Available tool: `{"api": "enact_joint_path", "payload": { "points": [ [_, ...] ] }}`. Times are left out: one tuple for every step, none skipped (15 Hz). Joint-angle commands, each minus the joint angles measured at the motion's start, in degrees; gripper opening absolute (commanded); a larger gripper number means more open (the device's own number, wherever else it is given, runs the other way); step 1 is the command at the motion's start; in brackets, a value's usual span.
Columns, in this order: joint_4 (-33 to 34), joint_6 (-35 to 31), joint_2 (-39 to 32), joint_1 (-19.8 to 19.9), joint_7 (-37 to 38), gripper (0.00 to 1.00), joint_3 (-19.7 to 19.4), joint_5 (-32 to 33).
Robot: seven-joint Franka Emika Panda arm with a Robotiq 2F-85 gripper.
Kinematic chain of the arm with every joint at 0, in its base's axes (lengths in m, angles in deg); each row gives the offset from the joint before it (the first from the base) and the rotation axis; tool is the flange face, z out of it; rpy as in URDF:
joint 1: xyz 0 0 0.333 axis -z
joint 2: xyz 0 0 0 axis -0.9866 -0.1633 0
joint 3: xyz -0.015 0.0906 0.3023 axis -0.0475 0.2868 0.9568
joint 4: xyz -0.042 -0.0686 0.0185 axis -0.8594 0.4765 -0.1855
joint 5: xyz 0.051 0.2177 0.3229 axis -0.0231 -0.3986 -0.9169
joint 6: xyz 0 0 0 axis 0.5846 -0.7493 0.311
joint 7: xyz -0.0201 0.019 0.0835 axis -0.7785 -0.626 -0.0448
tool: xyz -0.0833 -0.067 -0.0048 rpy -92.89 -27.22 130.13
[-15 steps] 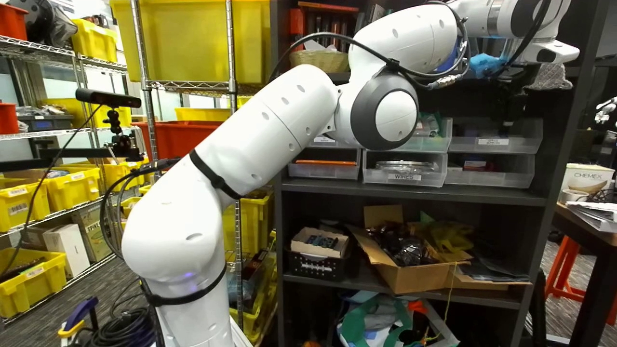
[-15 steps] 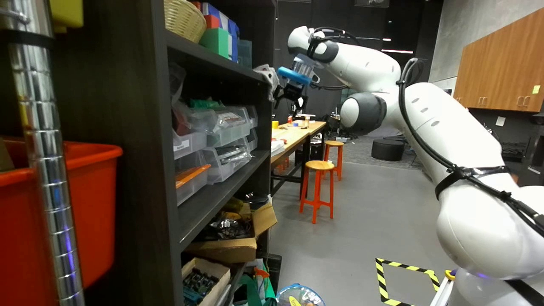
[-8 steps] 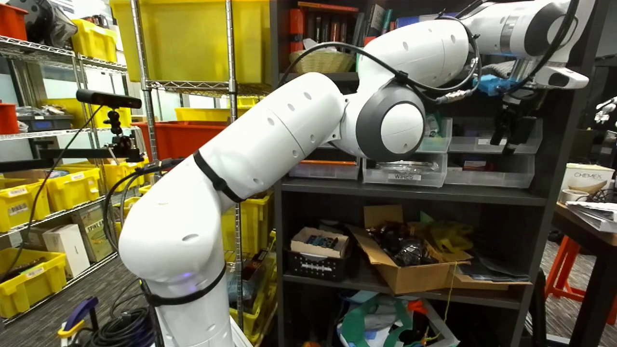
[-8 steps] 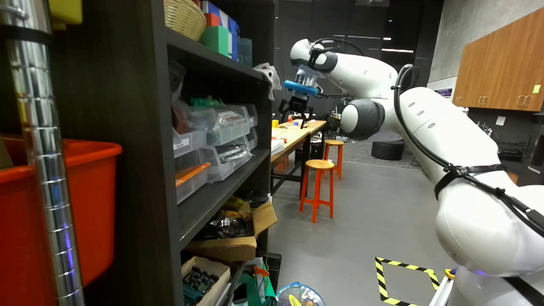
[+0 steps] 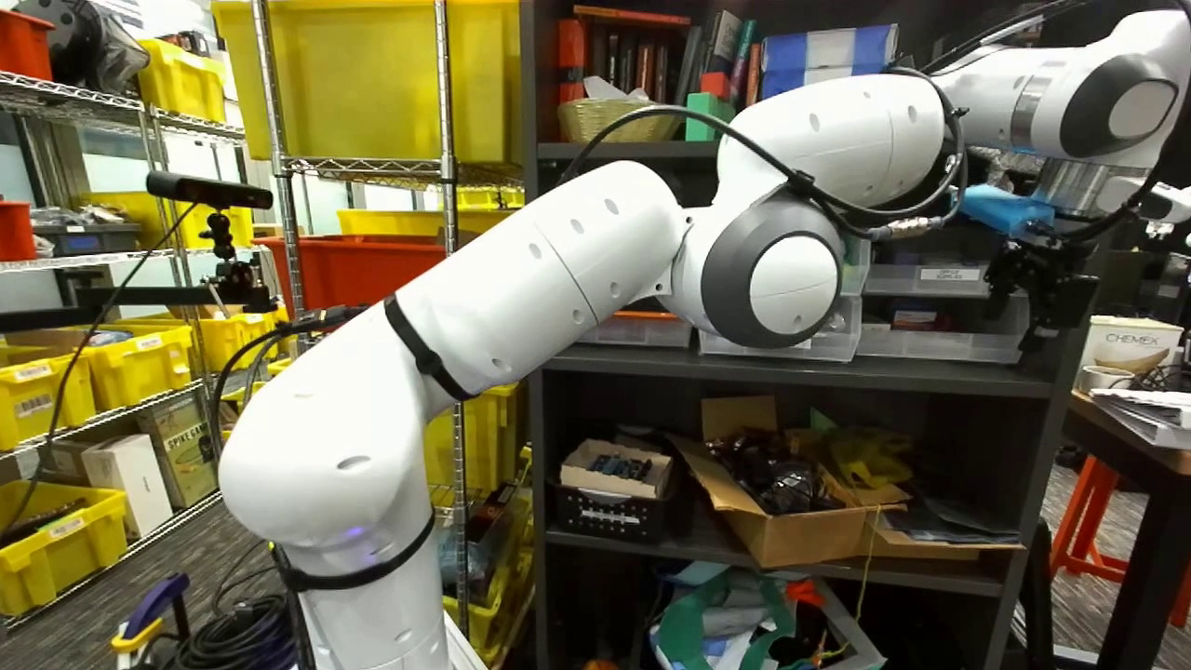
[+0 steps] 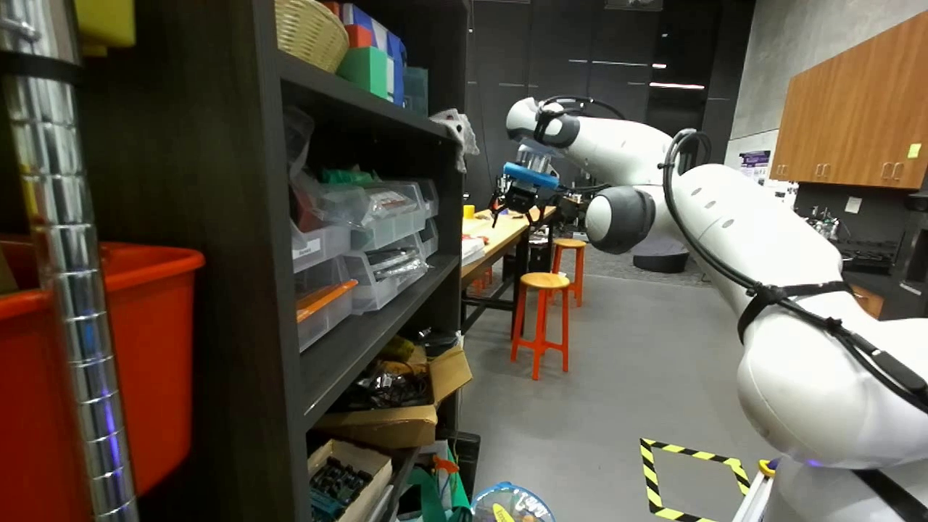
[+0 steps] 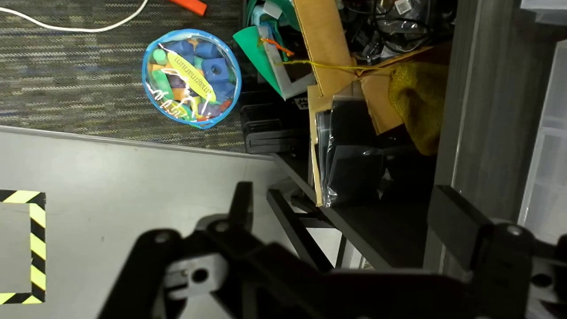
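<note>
**Gripper (image 7: pixel 343 192) is hanging spread in front of a shelf unit (image 5: pixel 791 374)**

Its 2 fingers (image 7: pixel 242 204) are standing wide apart, pointing downward. In an exterior view, clear bins (image 6: pixel 395 286) are sitting on the shelf unit, apart from the gripper. Lower in the shelf unit, an open cardboard box (image 5: pixel 809 540) is resting. In the wrist view, 1 round bag (image 7: pixel 192 79) of toy blocks (image 7: pixel 217 68) is lying on the carpet (image 7: pixel 79 102).

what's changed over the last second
In both exterior views, the gripper has moved down and rightward in the picture, the arm lowering with it. Nothing was taken hold of or let go; the jaws stay open. The clear bins, cardboard box and nearer stool stayed put.
</note>
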Motion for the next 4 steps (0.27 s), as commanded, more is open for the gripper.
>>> {"api": "enact_joint_path", "payload": {
  "points": [
    [1.4,0.6,-0.8,-0.1,0.2,1.0,0.0,0.0],
    [1.1,0.5,-0.7,-0.1,0.2,1.0,0.0,0.0],
    [0.2,0.1,-0.1,-0.2,0.1,1.0,0.0,0.0],
    [-1.3,-0.6,0.9,-0.3,-0.1,1.0,0.0,0.0]
  ]
}}
